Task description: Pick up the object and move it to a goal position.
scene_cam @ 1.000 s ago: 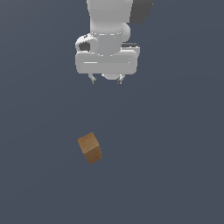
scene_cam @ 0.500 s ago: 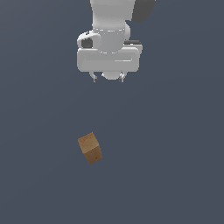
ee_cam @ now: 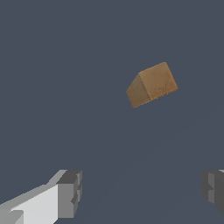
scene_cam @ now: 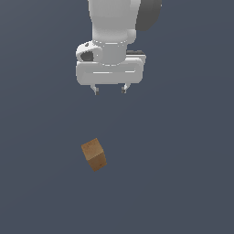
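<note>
The small tan-brown wood-textured block (scene_cam: 93, 154) is seen lying on the dark grey surface (scene_cam: 183, 173), lower centre-left of the exterior view. The white hand (scene_cam: 109, 90) is held well above it, fingers spread, nothing gripped.

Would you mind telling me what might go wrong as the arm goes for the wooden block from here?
1. The end effector hangs open, well away from the wooden block and offset toward the exterior view's right; descending without correcting could miss.
2. The block lies skewed in the wrist view, so a finger may strike a corner and push it aside instead of closing on flat faces.
</note>
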`<action>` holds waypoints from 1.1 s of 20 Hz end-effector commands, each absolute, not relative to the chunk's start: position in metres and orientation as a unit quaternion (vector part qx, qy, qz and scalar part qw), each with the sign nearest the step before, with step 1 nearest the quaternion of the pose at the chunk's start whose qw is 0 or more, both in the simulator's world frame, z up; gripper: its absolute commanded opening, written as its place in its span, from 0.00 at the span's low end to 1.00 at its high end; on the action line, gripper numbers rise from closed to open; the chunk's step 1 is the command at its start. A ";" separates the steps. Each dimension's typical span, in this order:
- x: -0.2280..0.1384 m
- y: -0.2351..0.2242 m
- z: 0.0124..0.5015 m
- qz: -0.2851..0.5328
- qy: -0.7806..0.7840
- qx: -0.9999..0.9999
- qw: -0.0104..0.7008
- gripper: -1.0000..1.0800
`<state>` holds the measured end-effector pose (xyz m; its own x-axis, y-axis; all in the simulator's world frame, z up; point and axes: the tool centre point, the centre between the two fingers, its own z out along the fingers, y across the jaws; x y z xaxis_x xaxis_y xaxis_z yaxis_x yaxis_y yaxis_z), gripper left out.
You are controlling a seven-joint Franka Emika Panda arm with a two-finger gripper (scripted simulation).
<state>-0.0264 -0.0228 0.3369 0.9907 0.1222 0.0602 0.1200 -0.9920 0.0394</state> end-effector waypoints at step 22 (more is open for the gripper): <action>0.095 -0.084 0.221 0.004 0.229 0.973 0.005 0.96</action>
